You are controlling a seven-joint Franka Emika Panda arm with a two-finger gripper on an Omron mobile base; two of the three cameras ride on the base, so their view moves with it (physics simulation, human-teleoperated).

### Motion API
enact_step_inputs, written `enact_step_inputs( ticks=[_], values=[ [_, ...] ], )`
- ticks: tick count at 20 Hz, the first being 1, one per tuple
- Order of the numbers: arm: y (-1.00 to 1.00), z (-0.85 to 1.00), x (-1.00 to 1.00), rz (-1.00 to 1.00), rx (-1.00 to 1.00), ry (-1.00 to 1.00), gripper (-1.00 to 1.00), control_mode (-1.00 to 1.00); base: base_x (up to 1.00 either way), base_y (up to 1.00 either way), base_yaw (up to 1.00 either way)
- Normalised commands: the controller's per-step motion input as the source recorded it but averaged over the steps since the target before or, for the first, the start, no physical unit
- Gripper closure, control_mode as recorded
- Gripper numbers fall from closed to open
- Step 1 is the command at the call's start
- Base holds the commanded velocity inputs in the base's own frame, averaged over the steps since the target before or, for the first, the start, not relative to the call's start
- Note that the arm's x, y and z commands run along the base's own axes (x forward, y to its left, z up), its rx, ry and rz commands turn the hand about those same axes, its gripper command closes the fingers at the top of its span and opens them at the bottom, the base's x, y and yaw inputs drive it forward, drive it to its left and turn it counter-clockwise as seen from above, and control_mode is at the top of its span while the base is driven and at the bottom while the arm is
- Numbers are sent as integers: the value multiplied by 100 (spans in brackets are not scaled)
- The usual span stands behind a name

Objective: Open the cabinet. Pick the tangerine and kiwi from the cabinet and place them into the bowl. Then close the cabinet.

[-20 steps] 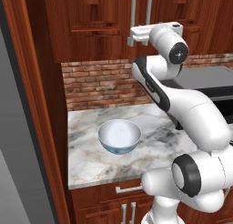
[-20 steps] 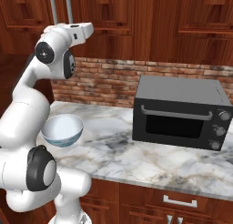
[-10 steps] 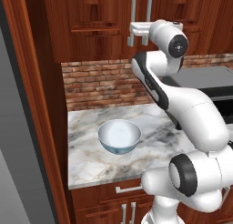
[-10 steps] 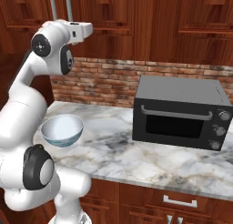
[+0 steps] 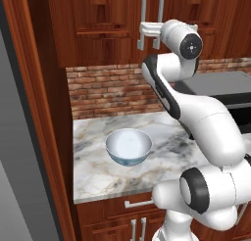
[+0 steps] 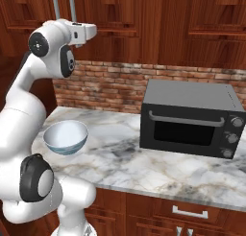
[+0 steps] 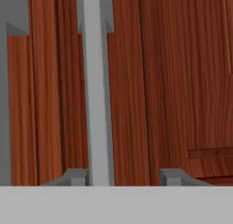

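Step 1, opening cabinet (image 5: 98, 19): claw (image 7: 125, 176) straddles door handle (image 7: 96, 82), tips apart, not clamped yet. Next: clench, pull door outward. Bowl (image 5: 128, 146) waits on bench (image 5: 93, 171).

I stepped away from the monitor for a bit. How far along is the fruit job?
Nothing is finished yet: the cabinet doors are closed and the bowl sits empty on the counter. In hand: the gripper is up at a silver door handle, fingers either side of it. Left: opening the doors, moving both fruits to the bowl, closing up.
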Motion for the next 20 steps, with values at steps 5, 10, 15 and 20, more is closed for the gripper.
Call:
enact_step_inputs(
  ticks=[5, 10, 15, 20],
  values=[
    [-28, 6, -40, 0, 1, -5, 100, -100, 0, 0, 0],
    [-79, 22, -95, 0, 5, -10, 100, -100, 0, 0, 0],
    [-98, 25, -100, 0, 9, -7, 100, -100, 0, 0, 0],
    [-100, 30, -100, -2, 12, -2, 100, -100, 0, 0, 0]
  ],
)
